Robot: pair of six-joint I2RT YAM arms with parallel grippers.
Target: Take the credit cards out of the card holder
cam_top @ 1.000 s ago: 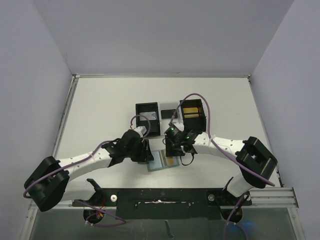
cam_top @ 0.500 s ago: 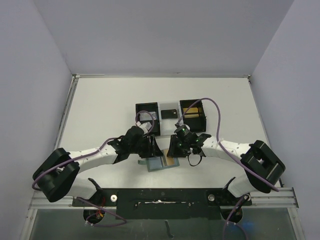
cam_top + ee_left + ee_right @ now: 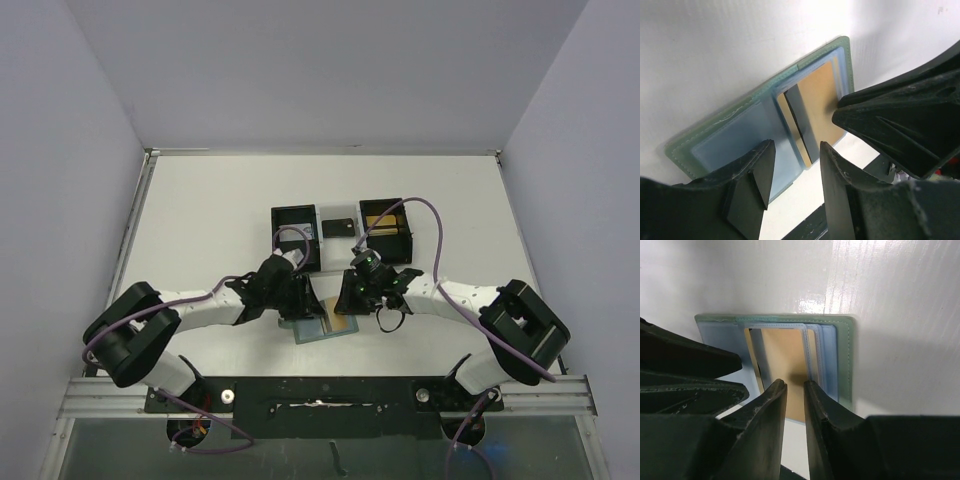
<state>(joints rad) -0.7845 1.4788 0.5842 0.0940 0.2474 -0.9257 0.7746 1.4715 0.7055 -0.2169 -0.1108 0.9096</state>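
Note:
The card holder [image 3: 318, 326] lies open and flat on the white table, sage-green rim [image 3: 845, 357] and pale blue inside [image 3: 735, 145]. A gold-orange credit card [image 3: 785, 352] sits in its right-hand pocket, and a dark grey stripe runs along it. My right gripper [image 3: 795, 385] points down at the gold card [image 3: 822, 92], its fingers only a narrow gap apart with nothing between them. My left gripper [image 3: 796, 150] hovers part open over the holder's far edge at the blue half. In the top view the two grippers, left [image 3: 303, 300] and right [image 3: 352, 300], face each other over the holder.
Two black open-topped boxes stand behind the holder, the left one [image 3: 296, 232] with grey-white contents and the right one [image 3: 386, 225] with gold-coloured contents. A small dark card [image 3: 338, 227] lies between them. The right gripper's black finger [image 3: 900, 120] fills the right of the left wrist view.
The right gripper stayed over the gold card and its fingers drew closer together. The left arm reached further right, bringing its gripper over the holder.

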